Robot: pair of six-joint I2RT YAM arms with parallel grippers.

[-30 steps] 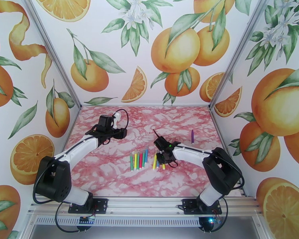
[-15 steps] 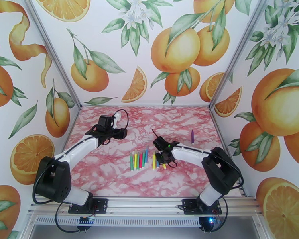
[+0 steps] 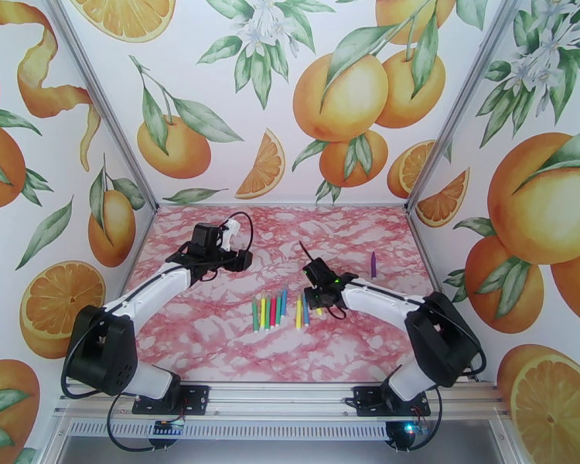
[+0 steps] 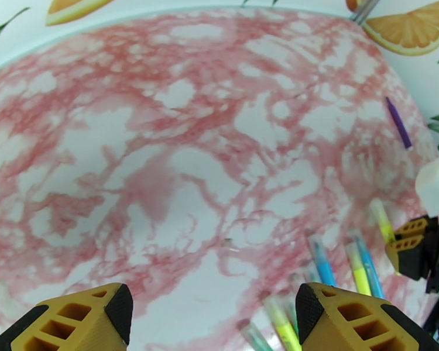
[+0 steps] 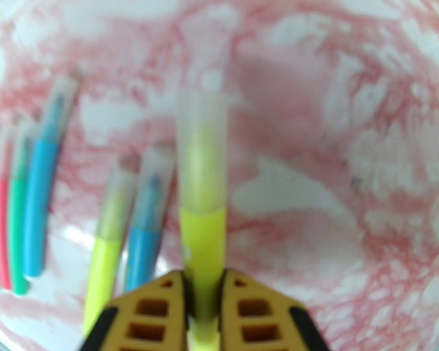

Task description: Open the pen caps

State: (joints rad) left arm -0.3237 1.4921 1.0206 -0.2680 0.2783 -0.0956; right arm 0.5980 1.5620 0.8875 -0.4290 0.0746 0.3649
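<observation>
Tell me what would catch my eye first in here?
The orange-print walls all round the pink marbled table hit you first. Then the row of bright pens at mid-table, where the right claw pinches a yellow pen. One purple pen lies alone toward the far right.

You have a pink-and-white marbled tabletop in front of you, boxed in by a back wall, a left wall and a right wall, all printed with oranges, green leaves and white blossoms. Slanted metal posts mark the back corners, and an aluminium rail runs along the near edge.
</observation>
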